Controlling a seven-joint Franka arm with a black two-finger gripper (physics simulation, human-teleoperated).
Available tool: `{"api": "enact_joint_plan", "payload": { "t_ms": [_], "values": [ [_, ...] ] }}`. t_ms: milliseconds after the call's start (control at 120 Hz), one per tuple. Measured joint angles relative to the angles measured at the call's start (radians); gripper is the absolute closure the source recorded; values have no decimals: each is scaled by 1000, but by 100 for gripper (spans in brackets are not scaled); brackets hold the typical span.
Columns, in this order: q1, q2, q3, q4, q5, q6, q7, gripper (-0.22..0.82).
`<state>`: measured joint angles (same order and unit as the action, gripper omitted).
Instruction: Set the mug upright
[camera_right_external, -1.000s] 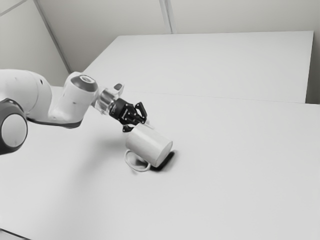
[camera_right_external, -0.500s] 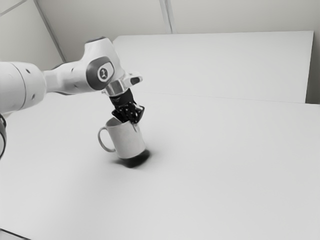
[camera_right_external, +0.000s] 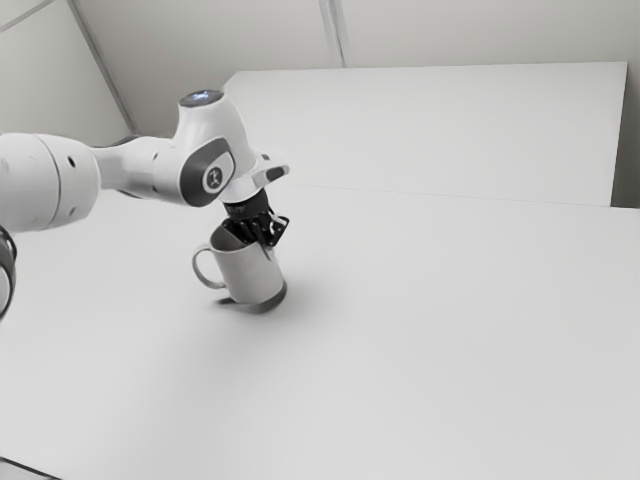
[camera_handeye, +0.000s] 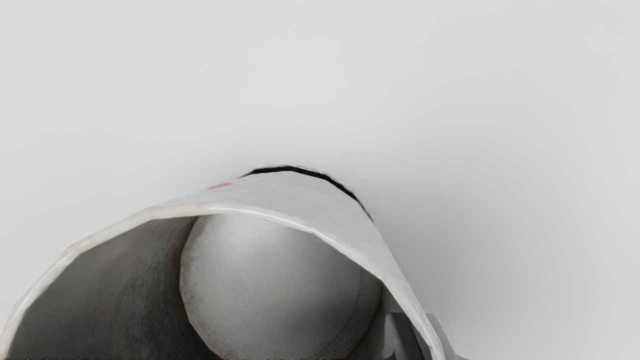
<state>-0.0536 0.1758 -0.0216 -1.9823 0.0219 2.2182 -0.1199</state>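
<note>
Exterior view finds the mug (camera_right_external: 252, 276) mouth up, slightly tilted, handle toward the exterior view's left, at the gripper (camera_right_external: 264, 244). Wrist view confirms the mug's wall pinched, one finger (camera_handeye: 398, 336) inside, the other outside.

A broad, smooth white table (camera_right_external: 450, 350) spread beneath and around the gripper (camera_right_external: 266, 240); well beyond it stood plain, pale grey walls (camera_right_external: 200, 40) with a narrow grey strip (camera_right_external: 337, 35).
</note>
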Motion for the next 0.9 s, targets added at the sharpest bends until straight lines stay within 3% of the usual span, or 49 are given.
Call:
{"api": "enact_joint_plan", "payload": {
  "t_ms": [167, 350, 508, 675, 900],
  "values": [
    [-1, 3, 0, -37, -7, 50, -26, 79],
    [-10, -6, -18, -36, 2, 61, -40, 38],
    [-6, -45, -17, -36, 3, 44, -48, 18],
    [-1, -112, -11, -31, 4, 18, -52, 8],
    [-11, -162, -11, 28, 49, -61, -37, 3]
  ]
}}
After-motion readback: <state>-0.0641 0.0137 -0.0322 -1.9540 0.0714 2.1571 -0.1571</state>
